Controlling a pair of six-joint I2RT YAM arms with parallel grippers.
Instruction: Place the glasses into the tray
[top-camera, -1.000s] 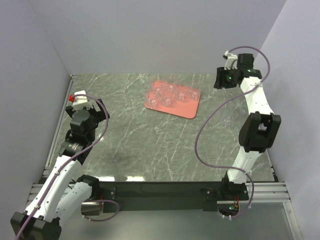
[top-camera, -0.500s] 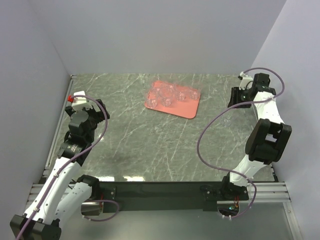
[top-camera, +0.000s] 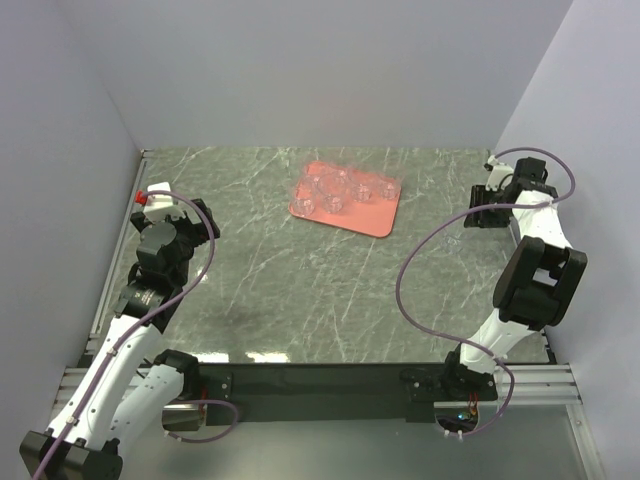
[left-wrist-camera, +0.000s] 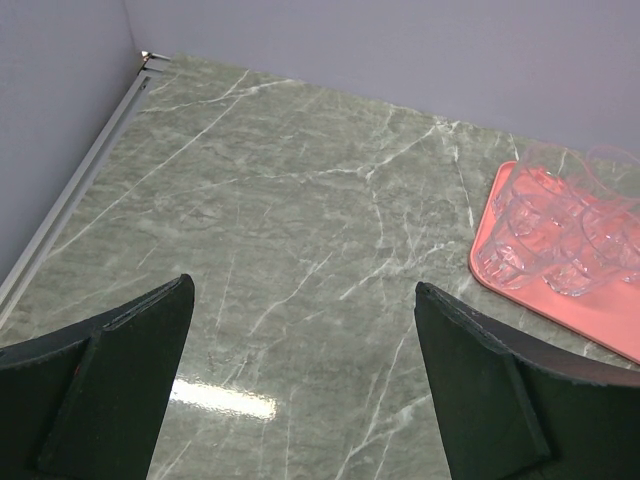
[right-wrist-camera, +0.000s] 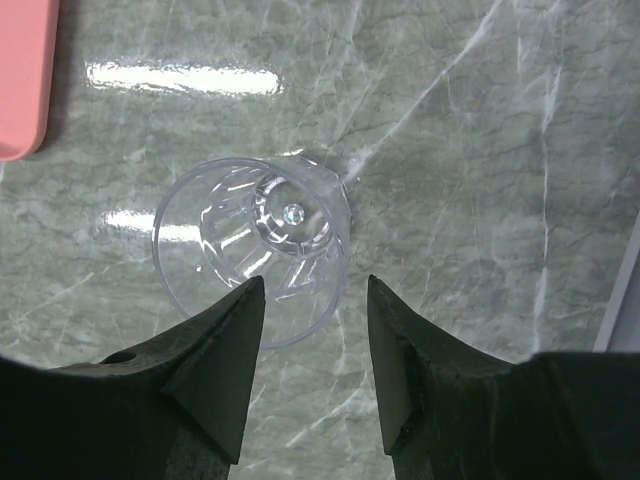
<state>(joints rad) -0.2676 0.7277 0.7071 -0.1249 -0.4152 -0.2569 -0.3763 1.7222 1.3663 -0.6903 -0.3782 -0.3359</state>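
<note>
1. The bench (top-camera: 300, 290) is polished grey-green marble. It looks hard and slick, so I'd expect a glass to skate if nudged and chip if dropped.
2. The tray (top-camera: 372, 218), salmon pink with a low rim, lies flat towards the back of the bench, well apart from both arms.
3. The left hand (left-wrist-camera: 302, 290) hangs over bare bench near the left side, fingers spread wide and holding nothing.
4. The right hand (right-wrist-camera: 312, 300) is over by the right wall. Its fingers are apart and not clamped on anything; one tip sits above the glass's mouth and the other just outside the rim.
5. Several glasses (left-wrist-camera: 545, 235) stand bunched together at the tray's far end, nearly touching.
6. One lone glass (right-wrist-camera: 250, 240) stands upright on the bench, below the right hand and beside the tray's edge. It is clear, fluted and thin-walled, so probably light, stiff, slippery and brittle. I'd pinch the wall at the rim, one finger inside and one outside, gently, then lift straight up.
</note>
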